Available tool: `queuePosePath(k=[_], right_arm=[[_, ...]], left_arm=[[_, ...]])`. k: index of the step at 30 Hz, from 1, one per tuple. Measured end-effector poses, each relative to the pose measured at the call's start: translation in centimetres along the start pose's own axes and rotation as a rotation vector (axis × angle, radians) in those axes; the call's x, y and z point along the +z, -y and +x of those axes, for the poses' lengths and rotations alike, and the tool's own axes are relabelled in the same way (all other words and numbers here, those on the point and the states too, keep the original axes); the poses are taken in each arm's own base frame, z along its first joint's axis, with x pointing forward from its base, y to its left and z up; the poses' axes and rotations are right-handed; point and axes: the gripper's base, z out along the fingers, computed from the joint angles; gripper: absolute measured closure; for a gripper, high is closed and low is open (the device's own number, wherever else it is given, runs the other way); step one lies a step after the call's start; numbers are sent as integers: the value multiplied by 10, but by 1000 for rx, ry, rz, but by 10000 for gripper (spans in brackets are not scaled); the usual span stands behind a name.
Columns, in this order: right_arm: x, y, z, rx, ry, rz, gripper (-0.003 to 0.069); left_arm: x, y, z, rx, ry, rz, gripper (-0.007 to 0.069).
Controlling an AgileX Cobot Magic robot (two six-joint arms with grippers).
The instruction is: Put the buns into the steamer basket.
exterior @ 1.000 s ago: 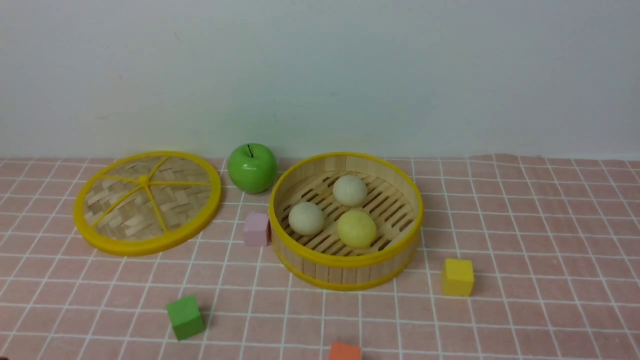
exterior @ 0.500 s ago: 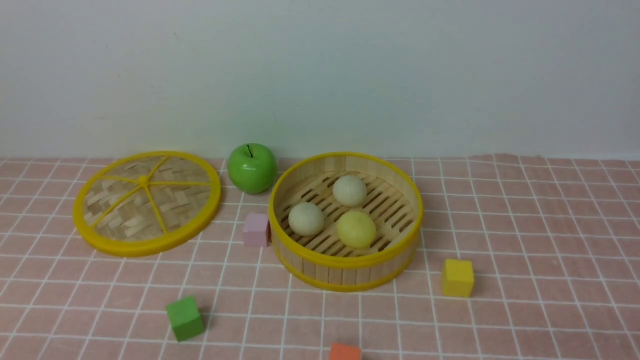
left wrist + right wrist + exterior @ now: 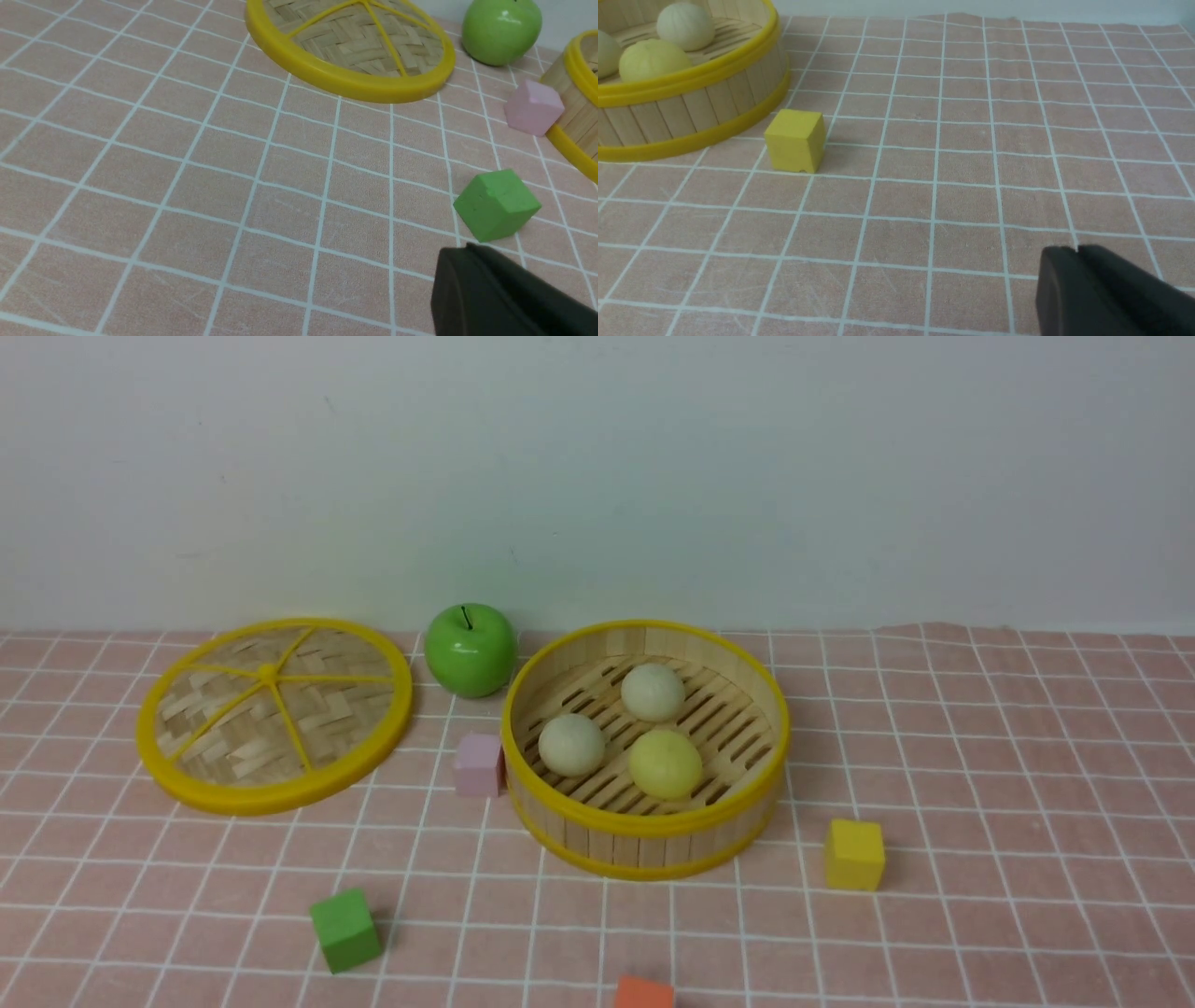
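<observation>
The steamer basket [image 3: 644, 846] stands in the middle of the pink checked cloth. All three buns lie on its slat floor: a cream-white bun [image 3: 653, 692] at the back, another [image 3: 571, 744] at the left, a pale yellow one [image 3: 665, 763] at the front. The right wrist view also shows the basket [image 3: 691, 112] and the yellow bun [image 3: 653, 59]. Neither gripper appears in the front view. My left gripper [image 3: 469, 247] is shut and empty, low over the cloth just short of a green cube [image 3: 496, 204]. My right gripper [image 3: 1077, 249] is shut and empty, well away from the basket.
A flat woven lid [image 3: 280, 795] lies at the left, with a green apple [image 3: 470, 650] between it and the basket. A pink cube [image 3: 479, 763] touches the basket's left side. A yellow cube [image 3: 854, 853], a green cube [image 3: 345, 929] and an orange cube [image 3: 644, 993] sit nearer the front.
</observation>
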Motion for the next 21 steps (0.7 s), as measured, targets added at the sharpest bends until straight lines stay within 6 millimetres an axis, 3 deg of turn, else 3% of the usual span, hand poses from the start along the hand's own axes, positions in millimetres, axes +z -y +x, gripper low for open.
queuePosePath(k=[21], right_arm=[[0, 0, 0, 0, 0, 0, 570]], left_arm=[[0, 0, 0, 1, -1, -1, 636]])
